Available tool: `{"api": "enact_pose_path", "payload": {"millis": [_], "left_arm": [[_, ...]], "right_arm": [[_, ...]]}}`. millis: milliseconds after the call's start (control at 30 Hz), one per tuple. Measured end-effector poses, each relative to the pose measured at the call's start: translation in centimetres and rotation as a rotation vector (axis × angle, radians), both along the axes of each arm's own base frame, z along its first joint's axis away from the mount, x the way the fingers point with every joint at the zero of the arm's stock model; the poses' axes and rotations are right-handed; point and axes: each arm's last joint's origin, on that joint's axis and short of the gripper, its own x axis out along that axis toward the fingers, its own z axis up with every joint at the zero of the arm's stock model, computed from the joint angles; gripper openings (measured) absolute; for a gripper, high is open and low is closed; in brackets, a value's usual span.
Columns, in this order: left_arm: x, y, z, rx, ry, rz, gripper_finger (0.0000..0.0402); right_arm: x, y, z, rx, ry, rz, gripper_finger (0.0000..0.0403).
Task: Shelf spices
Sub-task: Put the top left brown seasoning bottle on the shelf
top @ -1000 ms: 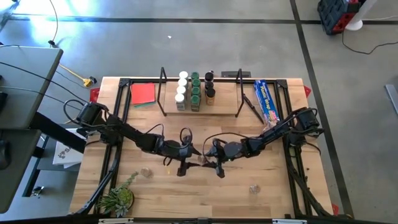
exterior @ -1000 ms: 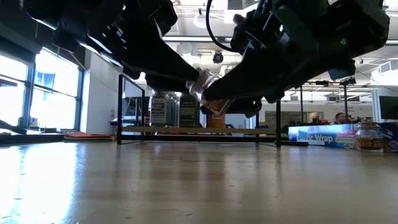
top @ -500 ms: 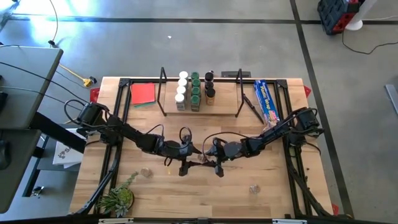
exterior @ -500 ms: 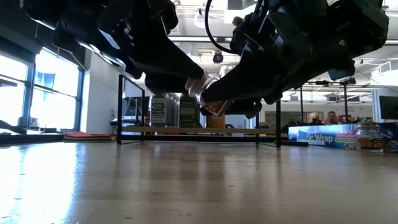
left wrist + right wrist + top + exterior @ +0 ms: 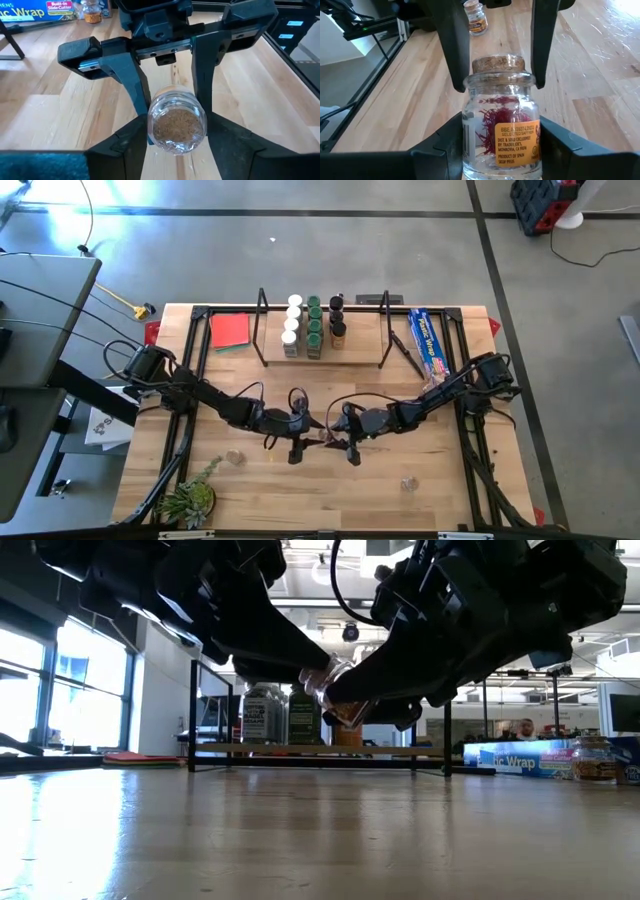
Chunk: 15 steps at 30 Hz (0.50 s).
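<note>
Saffron jar (image 5: 502, 122), both grippers clamped, mid-table

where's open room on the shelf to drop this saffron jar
The shelf is bare on its right part, between the black-lidded jars and the right wire upright, and narrowly left of the white-lidded jars. The middle is packed with jar rows. The table centre is crowded: left gripper and right gripper meet at the saffron jar.
</note>
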Motion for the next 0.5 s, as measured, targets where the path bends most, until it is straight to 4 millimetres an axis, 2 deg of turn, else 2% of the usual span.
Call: {"api": "enact_pose_path", "payload": {"millis": [267, 500], "left_arm": [[0.17, 0.01, 0.20, 0.003, -0.019, -0.014, 0.0238], [0.25, -0.05, 0.39, 0.029, -0.041, -0.043, 0.0234]], "right_arm": [[-0.08, 0.30, -0.02, -0.005, -0.001, 0.000, 0.0171], [-0.12, 0.43, -0.01, -0.011, -0.003, 0.007, 0.0171]]}}
